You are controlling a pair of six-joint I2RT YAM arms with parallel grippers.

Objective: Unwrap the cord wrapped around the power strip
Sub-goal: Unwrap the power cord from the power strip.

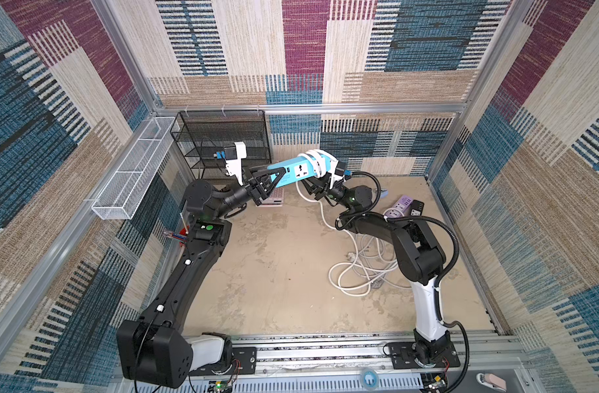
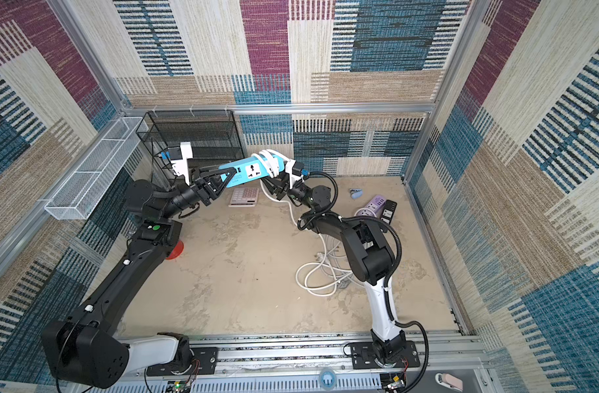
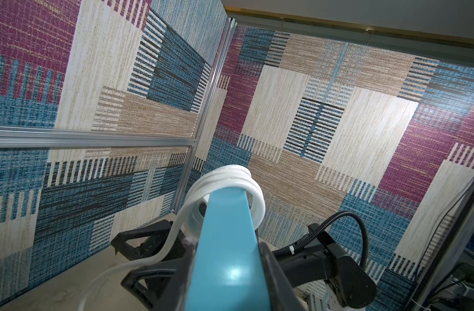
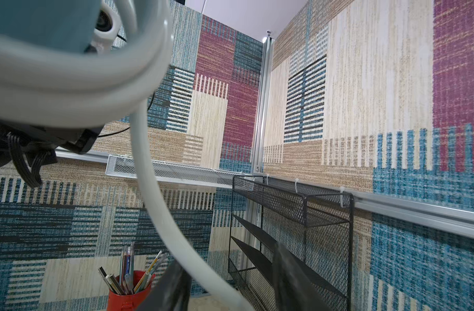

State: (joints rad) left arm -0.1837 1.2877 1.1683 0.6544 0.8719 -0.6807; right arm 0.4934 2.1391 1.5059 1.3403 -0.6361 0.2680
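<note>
My left gripper [image 1: 280, 175] [image 2: 230, 175] is shut on the near end of a blue power strip [image 1: 298, 168] [image 2: 250, 170], which it holds in the air above the back of the floor. In the left wrist view the power strip [image 3: 227, 255] fills the gap between the fingers of the left gripper [image 3: 225, 265]. A white cord [image 1: 316, 159] [image 2: 271, 159] [image 3: 230, 177] is looped around the strip's far end. From there it hangs down to a loose pile [image 1: 355, 268] on the floor. My right gripper [image 1: 311, 187] [image 4: 227, 258] sits under the wrapped end, jaws apart. The cord [image 4: 149, 167] runs between them, against one finger [image 4: 173, 285].
A black mesh rack [image 1: 223, 143] and a white wire basket [image 1: 131, 170] line the back left corner. A calculator [image 2: 243, 197] lies under the strip. A purple power strip [image 1: 398, 207] and a black adapter [image 1: 416, 206] lie at the right. A red pencil cup [image 4: 125, 293] stands by the left arm.
</note>
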